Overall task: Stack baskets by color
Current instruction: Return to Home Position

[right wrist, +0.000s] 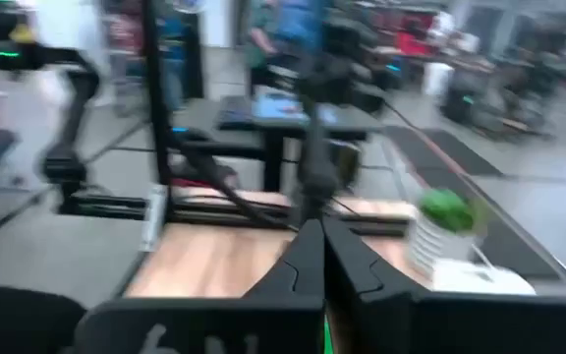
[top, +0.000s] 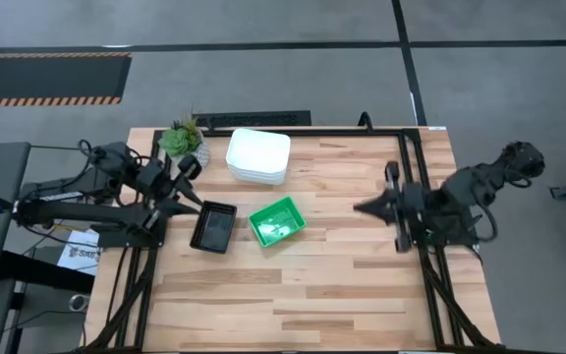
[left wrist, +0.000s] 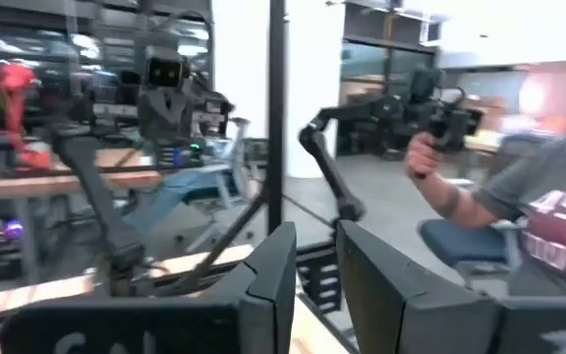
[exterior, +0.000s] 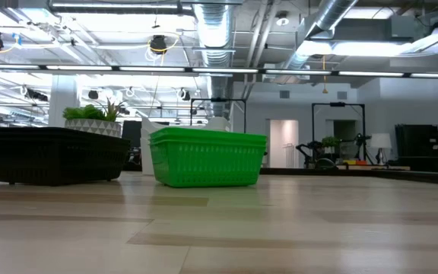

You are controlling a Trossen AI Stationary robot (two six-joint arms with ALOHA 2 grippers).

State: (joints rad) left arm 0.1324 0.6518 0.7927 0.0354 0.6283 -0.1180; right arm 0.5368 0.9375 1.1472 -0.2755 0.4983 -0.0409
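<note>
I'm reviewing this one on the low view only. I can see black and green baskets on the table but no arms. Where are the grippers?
Observer: The high view shows both grippers off the baskets and empty. The left gripper is by the table's left edge near the black baskets. The right gripper is over the table's right side, pointing toward the centre.
Operator: And the white ones? I can barely see anything behind the green.
Observer: From above, the white baskets are nested in one pile at the far edge. They sit beside the potted plant and behind the green baskets.
</note>
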